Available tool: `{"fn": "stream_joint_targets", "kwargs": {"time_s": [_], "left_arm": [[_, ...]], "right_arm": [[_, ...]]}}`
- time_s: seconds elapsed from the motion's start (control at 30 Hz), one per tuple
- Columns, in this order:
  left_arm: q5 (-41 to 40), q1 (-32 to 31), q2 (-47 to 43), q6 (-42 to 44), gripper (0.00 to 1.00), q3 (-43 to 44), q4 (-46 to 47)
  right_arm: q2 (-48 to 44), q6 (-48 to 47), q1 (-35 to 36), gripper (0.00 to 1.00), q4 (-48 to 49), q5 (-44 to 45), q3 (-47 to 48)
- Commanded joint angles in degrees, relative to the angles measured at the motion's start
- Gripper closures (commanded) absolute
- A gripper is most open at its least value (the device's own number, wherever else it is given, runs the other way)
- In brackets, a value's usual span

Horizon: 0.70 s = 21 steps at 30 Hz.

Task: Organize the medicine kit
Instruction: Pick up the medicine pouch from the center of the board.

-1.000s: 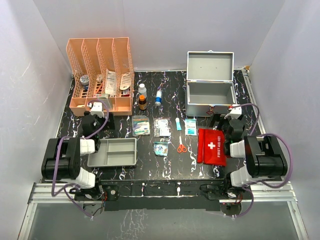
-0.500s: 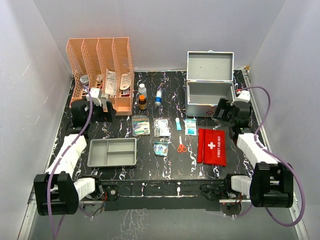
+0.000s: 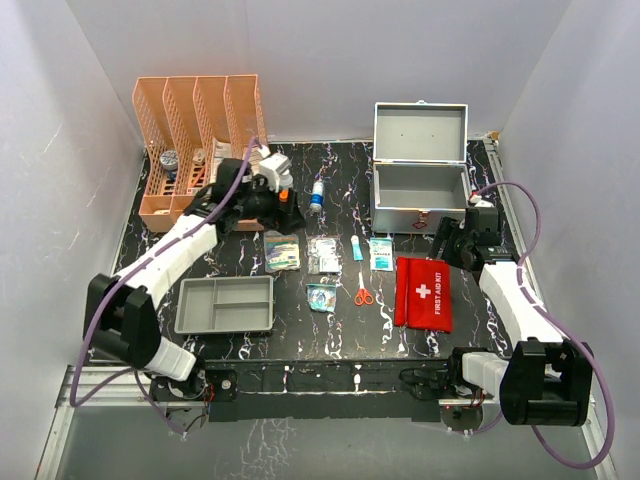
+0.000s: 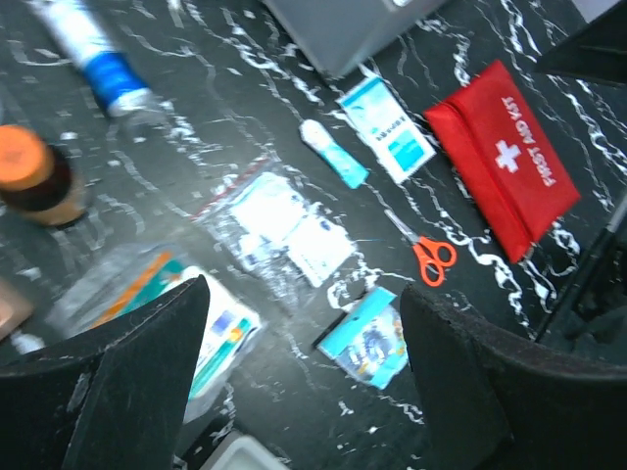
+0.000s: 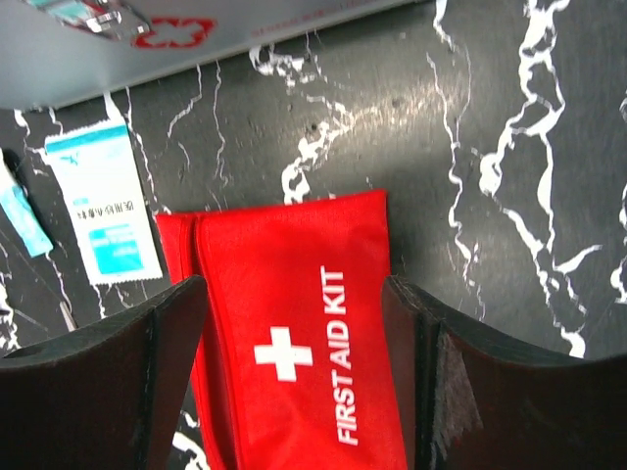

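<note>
Black, white-veined marble tabletop (image 3: 330, 338) carries the silver-grey rectangular metal medicine kit (image 3: 420, 200) at its far right, lid raised. The left gripper (image 4: 304, 294) hovers over clear plastic sachets (image 4: 284, 230) near a brown orange-capped bottle (image 4: 34, 176), jaws well apart, holding nothing. The right gripper (image 5: 292, 284) (just in front of the kit) hangs above the red fabric first-aid pouch (image 5: 294, 343), fingers spread, likewise empty.

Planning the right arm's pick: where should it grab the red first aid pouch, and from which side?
Probably its far end, pinched by a fold of the fabric from straight above: the first aid pouch lies flat, much wider than the open right gripper.
</note>
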<state>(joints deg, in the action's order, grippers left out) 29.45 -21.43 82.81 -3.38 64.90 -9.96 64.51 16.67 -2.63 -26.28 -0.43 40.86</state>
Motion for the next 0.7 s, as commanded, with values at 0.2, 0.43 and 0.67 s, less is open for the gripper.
{"fn": "stream_joint_targets", "kwargs": {"time_s": [0.2, 0.43, 0.67], "left_arm": [[6.5, -11.2, 14.4, -8.6, 0.28, 12.2, 0.2], [10.0, -16.8, 24.0, -19.3, 0.29, 16.7, 6.7], [13.5, -20.8, 28.9, -26.3, 0.29, 17.0, 10.9]], "right_arm": [[-2.0, 4.5, -0.1, 0.34, -10.0, 0.4, 4.5], [-2.3, 6.9, -0.1, 0.33, -12.6, 1.5, 4.3], [-1.5, 8.1, 0.0, 0.34, -14.4, 1.6, 3.7]]}}
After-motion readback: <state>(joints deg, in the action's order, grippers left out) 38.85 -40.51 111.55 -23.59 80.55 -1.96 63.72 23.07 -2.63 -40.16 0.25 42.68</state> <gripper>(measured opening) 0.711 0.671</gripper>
